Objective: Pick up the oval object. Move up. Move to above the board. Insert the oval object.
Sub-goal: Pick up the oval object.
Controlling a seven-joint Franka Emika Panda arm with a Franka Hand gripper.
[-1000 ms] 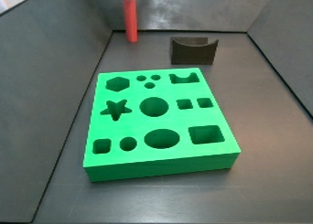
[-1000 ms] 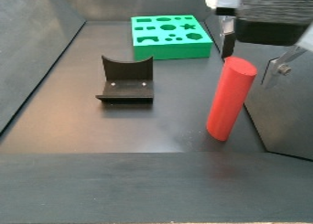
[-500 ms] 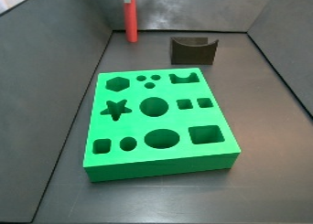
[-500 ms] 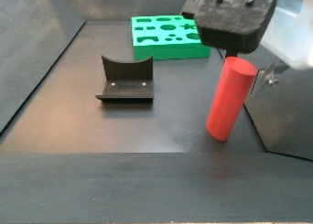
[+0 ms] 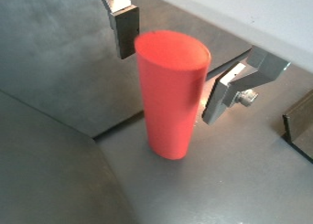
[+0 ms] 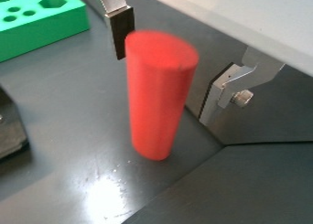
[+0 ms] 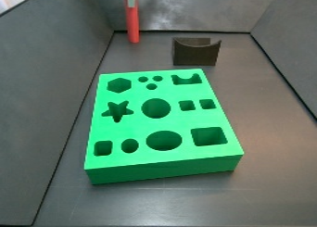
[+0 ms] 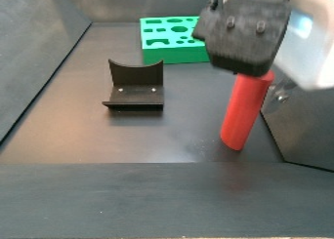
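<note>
Straddling upright oval object [image 5: 171, 90]: open gripper [image 5: 171, 45]

The oval object [image 6: 160, 95] stands upright on the dark floor, between the gripper [image 6: 171, 58] fingers [image 6: 116, 22], which sit either side of its upper part without visible contact. A corner of the green board [image 6: 39, 22] shows at the frame edge, well apart from the peg.

The gripper [image 5: 178, 54] is seen lowered with its jaws spread apart; the silver fingers [image 5: 123, 25] are held on opposite sides, its dark housing [image 8: 245, 30] filling the upper right of a side view.
</note>
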